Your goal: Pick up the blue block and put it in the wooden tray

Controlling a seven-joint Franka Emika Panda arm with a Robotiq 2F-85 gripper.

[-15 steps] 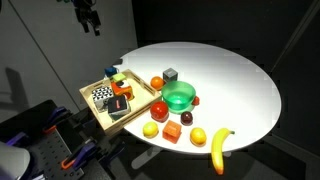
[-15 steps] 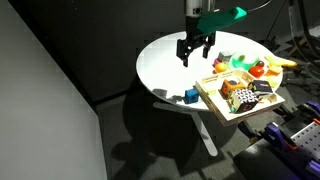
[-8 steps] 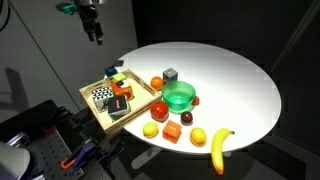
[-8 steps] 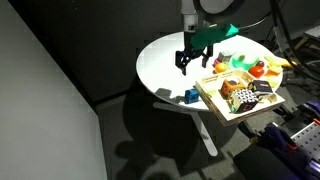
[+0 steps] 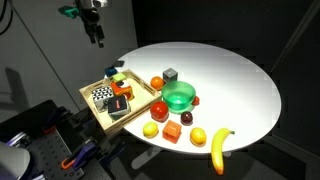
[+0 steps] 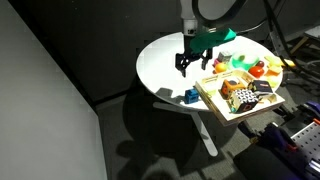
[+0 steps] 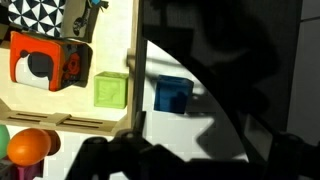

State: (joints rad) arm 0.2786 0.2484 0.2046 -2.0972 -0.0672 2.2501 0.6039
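Observation:
The blue block [image 6: 190,96] sits on the white round table [image 6: 160,60], close to its edge and just outside the wooden tray's rim. In the wrist view it [image 7: 172,94] lies right beside the rim [image 7: 136,60]. The wooden tray [image 5: 98,112] holds several items, among them a green block [image 7: 110,90], a red-orange object [image 7: 45,62] and a black-and-white checkered piece [image 7: 35,15]. My gripper [image 6: 188,66] hangs open and empty above the table, up and over the blue block. It also shows in an exterior view [image 5: 97,36]. Its fingers are dark shapes at the bottom of the wrist view.
A green bowl [image 5: 180,96], a dark grey cube [image 5: 171,74], a banana [image 5: 219,148] and several small fruits and blocks lie near the tray. The table edge runs just past the blue block. Dark floor and equipment surround the table.
My gripper has come down and moved nearer to the blue block, staying open. The block and the tray have not moved.

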